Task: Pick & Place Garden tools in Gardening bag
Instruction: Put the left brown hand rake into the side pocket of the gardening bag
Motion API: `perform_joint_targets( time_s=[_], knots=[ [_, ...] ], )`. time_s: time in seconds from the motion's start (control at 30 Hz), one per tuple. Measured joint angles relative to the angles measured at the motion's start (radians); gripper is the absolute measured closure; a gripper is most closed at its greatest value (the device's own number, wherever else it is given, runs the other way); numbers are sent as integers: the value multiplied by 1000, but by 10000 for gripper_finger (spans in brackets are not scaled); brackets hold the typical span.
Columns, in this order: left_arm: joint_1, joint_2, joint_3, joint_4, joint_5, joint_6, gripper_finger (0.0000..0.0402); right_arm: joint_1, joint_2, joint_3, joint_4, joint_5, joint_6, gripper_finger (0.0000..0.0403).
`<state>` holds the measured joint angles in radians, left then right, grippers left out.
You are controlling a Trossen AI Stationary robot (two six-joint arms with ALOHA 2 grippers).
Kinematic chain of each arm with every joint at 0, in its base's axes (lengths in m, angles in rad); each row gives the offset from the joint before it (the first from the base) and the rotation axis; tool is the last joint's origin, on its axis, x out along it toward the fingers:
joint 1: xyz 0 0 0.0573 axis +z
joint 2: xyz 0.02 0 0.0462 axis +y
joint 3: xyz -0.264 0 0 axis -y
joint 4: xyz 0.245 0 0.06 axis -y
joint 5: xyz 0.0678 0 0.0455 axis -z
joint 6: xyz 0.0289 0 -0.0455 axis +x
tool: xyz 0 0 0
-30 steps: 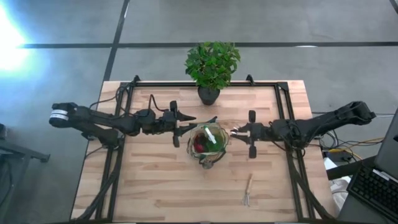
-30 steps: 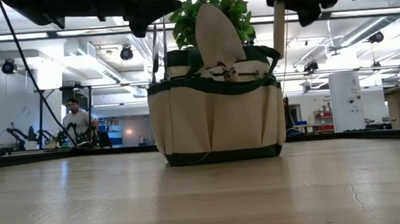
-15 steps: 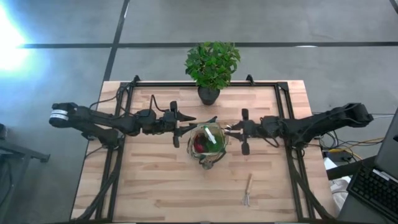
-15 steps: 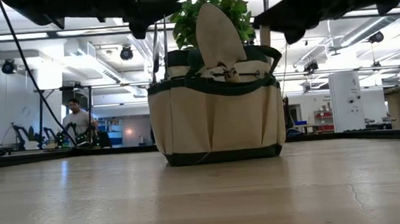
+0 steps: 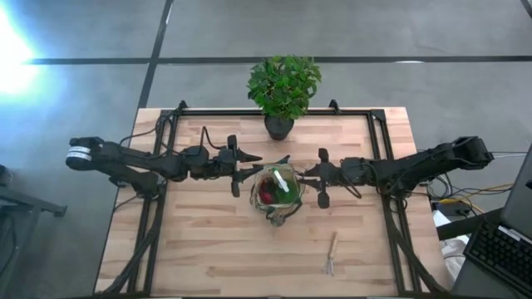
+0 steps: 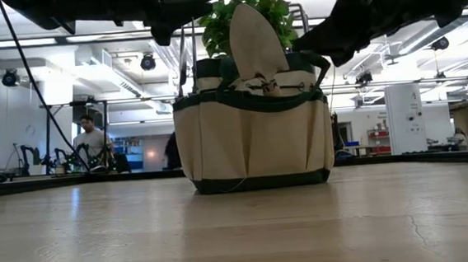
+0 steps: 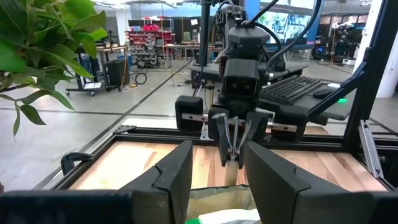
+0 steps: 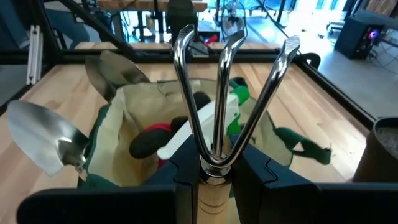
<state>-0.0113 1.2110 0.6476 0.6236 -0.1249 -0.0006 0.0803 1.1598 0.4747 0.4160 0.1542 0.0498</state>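
The olive-khaki gardening bag point(image 5: 278, 193) stands on its flat base at the table's middle and also shows in the low view point(image 6: 253, 130). It holds a red item point(image 8: 155, 134) and a green spray bottle point(image 8: 239, 93). Silver trowel blades point(image 8: 40, 140) stick up from its outer pockets. My right gripper point(image 5: 304, 177) is at the bag's right rim, shut on a three-pronged rake point(image 8: 217, 93). My left gripper point(image 5: 252, 173) hangs open and empty at the bag's left rim, its fingers point(image 7: 177, 177) apart. My right gripper pinches the rake between its two fingers point(image 8: 186, 171) where the prongs join the wooden handle point(image 8: 211, 186). The fingers come level from the table's right and lie across the rake. The rake is lifted clear and roughly upright, prongs up. Its handle point(image 7: 232, 171) hangs at the outer side of the bag's right rim.
A leafy potted plant point(image 5: 283, 87) stands at the table's far edge behind the bag. One more wooden-handled tool point(image 5: 331, 253) lies on the table near the front right. Dark frame rails point(image 5: 378, 141) run along the table's sides.
My right gripper has moved toward the table's left with the rake, from beside the bag to its right rim. The rake stays held and clear of the table. The bag and my left gripper have kept still.
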Motion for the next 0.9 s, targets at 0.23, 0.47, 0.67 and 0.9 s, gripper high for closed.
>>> perform_joint_targets(
  time_s=[0.23,0.47,0.67,0.9],
  knots=[
    [0,0,0,-5,0,0,254,0,39,-1,17,-6,0,354],
    [0,0,0,-13,0,0,254,0,52,-75,201,-6,-4,354],
    [0,0,0,-13,0,0,254,0,52,-168,358,-6,0,354],
    [0,0,1,-2,0,0,254,0,53,-186,359,-14,3,354]
  ],
)
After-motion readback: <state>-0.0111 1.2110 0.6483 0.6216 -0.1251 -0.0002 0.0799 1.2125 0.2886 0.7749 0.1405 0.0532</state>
